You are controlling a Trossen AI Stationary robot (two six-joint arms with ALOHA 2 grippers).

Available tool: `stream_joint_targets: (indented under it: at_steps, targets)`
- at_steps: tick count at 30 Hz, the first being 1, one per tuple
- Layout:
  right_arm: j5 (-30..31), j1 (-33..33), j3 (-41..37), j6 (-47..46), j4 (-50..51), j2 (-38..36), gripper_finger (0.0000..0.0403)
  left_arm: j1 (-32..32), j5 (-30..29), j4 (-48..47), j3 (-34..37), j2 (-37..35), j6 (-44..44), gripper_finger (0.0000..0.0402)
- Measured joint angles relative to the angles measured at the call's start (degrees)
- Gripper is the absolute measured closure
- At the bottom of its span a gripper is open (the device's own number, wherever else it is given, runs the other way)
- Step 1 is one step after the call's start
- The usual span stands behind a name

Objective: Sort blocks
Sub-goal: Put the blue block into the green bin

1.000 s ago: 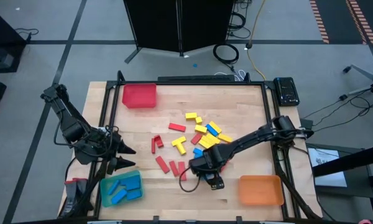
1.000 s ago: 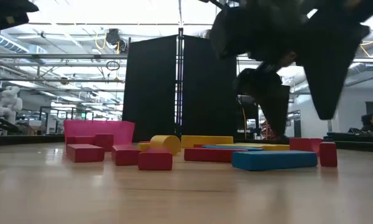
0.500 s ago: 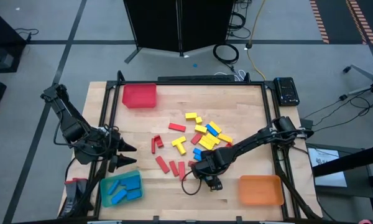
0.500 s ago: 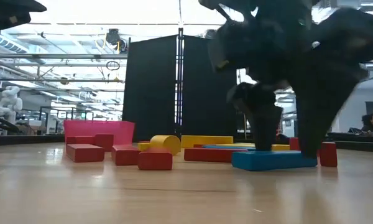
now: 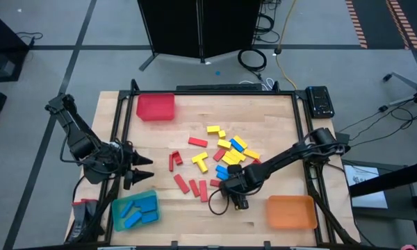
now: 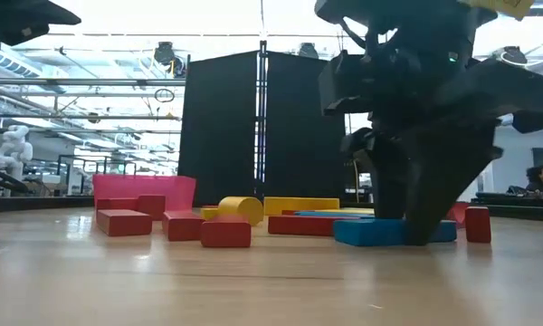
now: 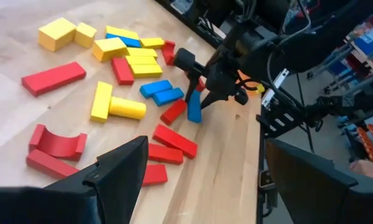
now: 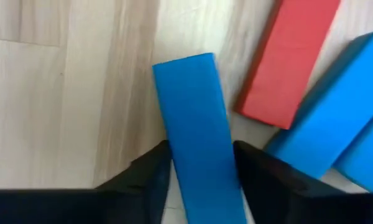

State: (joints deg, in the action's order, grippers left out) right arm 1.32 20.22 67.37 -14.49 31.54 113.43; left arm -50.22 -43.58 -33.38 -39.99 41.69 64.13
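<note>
No writing can be read on any block. The right gripper (image 8: 196, 180) stands low at about 6 o'clock from the block pile, its fingers (image 8: 150, 174) set either side of one blue block (image 8: 196, 124) lying flat on the table (image 5: 264, 114); beside it lie one red block (image 8: 290, 59) and two more blue ones, cut off at the edge. The left gripper (image 5: 140, 168) waits at 9 o'clock, fingers spread, above the teal tray (image 5: 118, 208) holding some blue blocks. Exact counts in the pile are hard to make out.
</note>
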Motion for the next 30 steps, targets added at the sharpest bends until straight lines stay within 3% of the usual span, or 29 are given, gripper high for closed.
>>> stream_joint_targets:
  at_steps: [4, 11, 16, 21, 30]
  targets:
    - [0.1, 0.1, -0.6, 0.2, -0.4, -0.1, 0.0289, 0.0, -0.5, -0.2, 0.0, 0.0, 0.0, 0.0075]
    - [0.1, 0.2, 1.6, -0.5, 1.2, 0.0, 0.0289, 0.0, -3.2, -0.2, 0.0, 0.0, -0.4, 0.0075]
    - [0.6, 0.0, 6.1, 0.0, 5.4, -0.7, 0.0289, 0.0, -9.9, -0.2, 0.0, 0.0, -2.0, 0.0075]
    - [6.9, -1.4, 11.1, 0.0, 8.6, -4.0, 0.0289, 0.0, -18.3, -0.2, 0.0, -0.1, -5.0, 0.0075]
    - [17.1, -5.8, 16.8, 1.0, 7.6, -11.6, 0.0289, 2.9, -22.8, 1.6, 0.0, -2.3, -8.0, 0.0075]
